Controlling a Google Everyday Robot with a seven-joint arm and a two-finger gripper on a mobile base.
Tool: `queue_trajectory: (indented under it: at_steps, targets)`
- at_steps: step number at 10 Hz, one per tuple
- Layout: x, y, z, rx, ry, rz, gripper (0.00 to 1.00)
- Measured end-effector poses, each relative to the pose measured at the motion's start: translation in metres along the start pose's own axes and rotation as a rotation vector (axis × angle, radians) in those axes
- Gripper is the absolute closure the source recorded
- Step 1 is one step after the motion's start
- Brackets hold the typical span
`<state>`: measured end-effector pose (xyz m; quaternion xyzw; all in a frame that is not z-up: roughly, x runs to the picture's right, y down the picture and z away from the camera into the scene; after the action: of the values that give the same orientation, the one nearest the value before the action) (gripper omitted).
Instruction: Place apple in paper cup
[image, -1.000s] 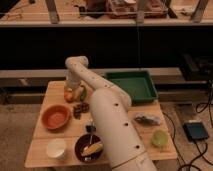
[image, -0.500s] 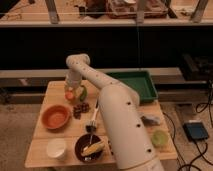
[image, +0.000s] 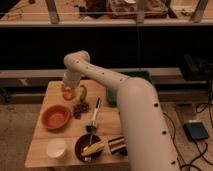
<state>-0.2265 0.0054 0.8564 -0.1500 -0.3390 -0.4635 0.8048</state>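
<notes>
Apple (image: 68, 95) near back-left corner of desk (image: 106, 121), right under end effector (image: 68, 88); can't tell how open or whether gripping. Probably firm, smooth, light-ish, rolly, so best pinched across the widest middle. Paper cup (image: 56, 148) by front-left corner, likely tippy.

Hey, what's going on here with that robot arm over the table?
The robot's arm reaches across the wooden table, and its gripper is right over the apple near the far left corner, beside a green pepper, though I can't tell whether it's gripping it. The apple is not in the paper cup yet; the cup stands at the near left, in front of an orange-red bowl.
</notes>
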Motion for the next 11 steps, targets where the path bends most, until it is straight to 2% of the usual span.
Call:
queue_trajectory:
  at_steps: [2, 3, 8, 11]
  targets:
    - [-0.024, -0.005, -0.014, 0.03, 0.0, -0.073, 0.87]
    - [-0.028, -0.005, -0.018, 0.037, 0.001, -0.089, 0.87]
    - [-0.029, -0.005, -0.018, 0.039, -0.004, -0.092, 0.87]
    - [-0.057, -0.016, -0.021, 0.076, -0.114, -0.129, 0.87]
